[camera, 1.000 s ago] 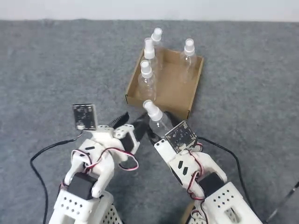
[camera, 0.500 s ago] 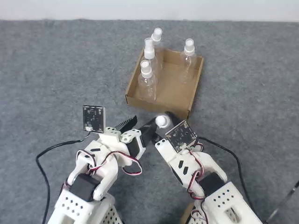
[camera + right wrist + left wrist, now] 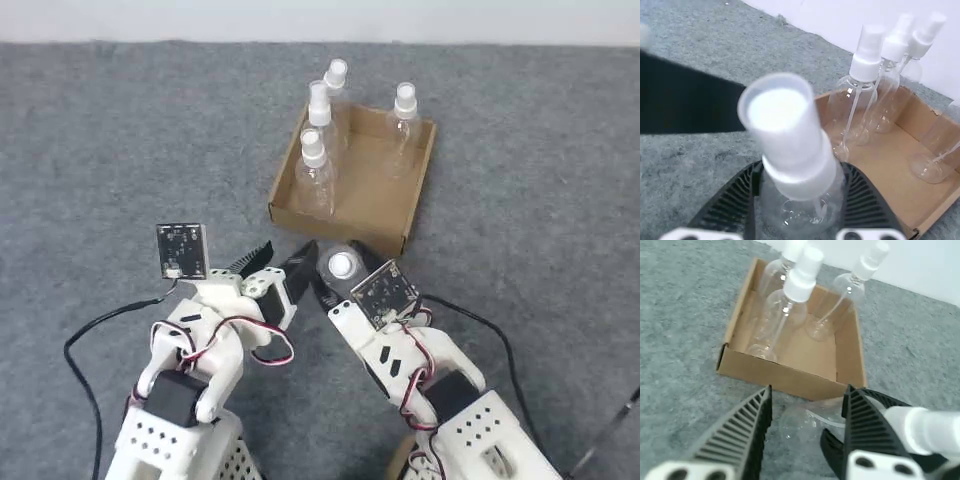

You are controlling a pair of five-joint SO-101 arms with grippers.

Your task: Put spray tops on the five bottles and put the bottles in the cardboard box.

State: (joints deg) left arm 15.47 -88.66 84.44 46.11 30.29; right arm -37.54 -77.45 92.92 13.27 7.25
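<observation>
Right gripper [image 3: 800, 205] clamps the fifth spray bottle [image 3: 797, 422] by its body, spray top [image 3: 782, 125] fitted, apparently ready for loading into the cardboard box [image 3: 290, 213] just ahead; left gripper [image 3: 805, 425] stands beside, jaws part open.

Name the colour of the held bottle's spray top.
White spray top on the bottle; right wrist view shows it best.

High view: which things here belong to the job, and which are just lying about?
Job: cardboard box; four capped bottles standing in it; fifth bottle, capped, clamped in the right gripper; left gripper, open beside it.

Lying about: cables trailing from the arms; grey carpet underneath.
</observation>
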